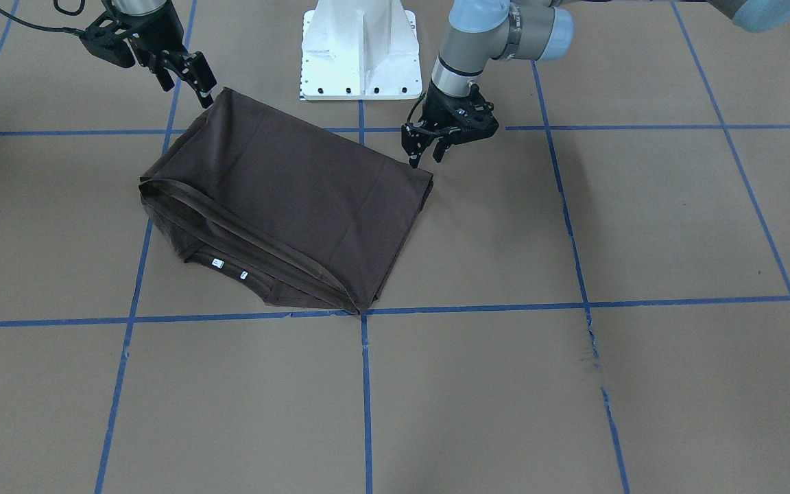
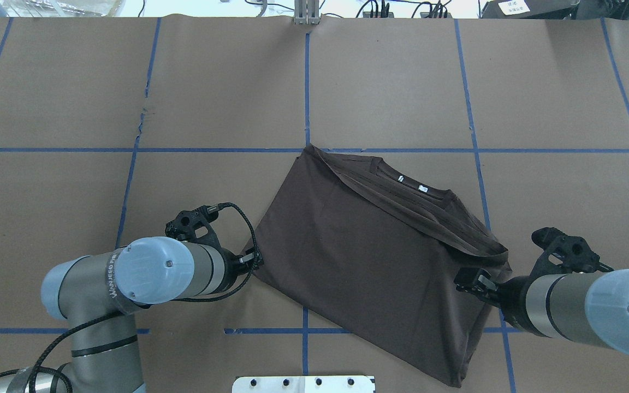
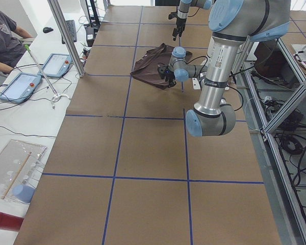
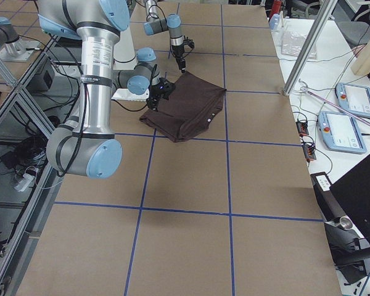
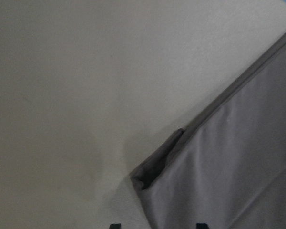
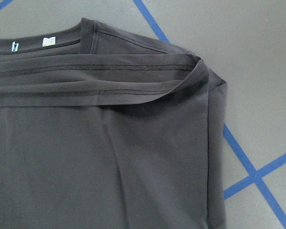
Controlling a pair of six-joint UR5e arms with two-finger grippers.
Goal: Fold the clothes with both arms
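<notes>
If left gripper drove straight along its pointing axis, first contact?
Likely the folded corner of the dark brown-grey T-shirt, ahead of the open left gripper; slightly off, bare brown paper-covered table. Depth unclear.

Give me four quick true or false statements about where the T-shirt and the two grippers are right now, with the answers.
1. The T-shirt has its collar on the side away from the robot. True.
2. The left gripper is clamped on a sleeve. False: its jaws are apart beside a shirt corner, holding nothing.
3. Small white tags show inside the collar. True.
4. The right gripper hangs over the table's far edge. False: it is at a shirt corner on the robot's side.
</notes>
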